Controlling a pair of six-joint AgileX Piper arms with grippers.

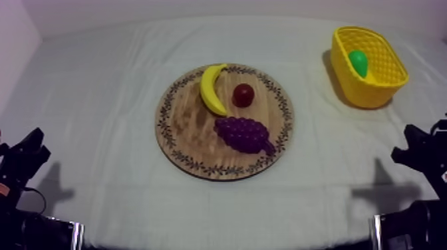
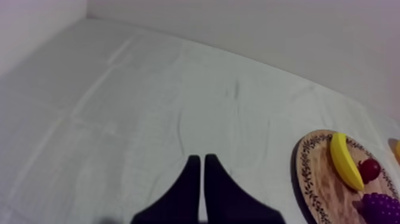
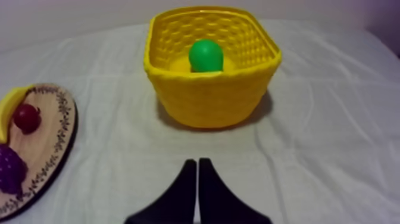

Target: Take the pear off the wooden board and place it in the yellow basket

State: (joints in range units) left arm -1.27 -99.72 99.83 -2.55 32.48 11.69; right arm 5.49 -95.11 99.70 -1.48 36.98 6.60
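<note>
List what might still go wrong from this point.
1. The pear already lies in the yellow basket. A new pick attempt at the wooden board might grab the banana, small red fruit or grapes instead.
2. The right gripper, shut, points at the basket, so a forward move could shove it.

The pear point(image 1: 358, 62) lies in the yellow basket point(image 1: 370, 94), apart from the wooden board point(image 1: 189, 130).

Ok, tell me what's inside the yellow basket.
The pear sits inside the basket, alone as far as shows. The basket's front wall covers the pear's underside and part of the floor.
</note>
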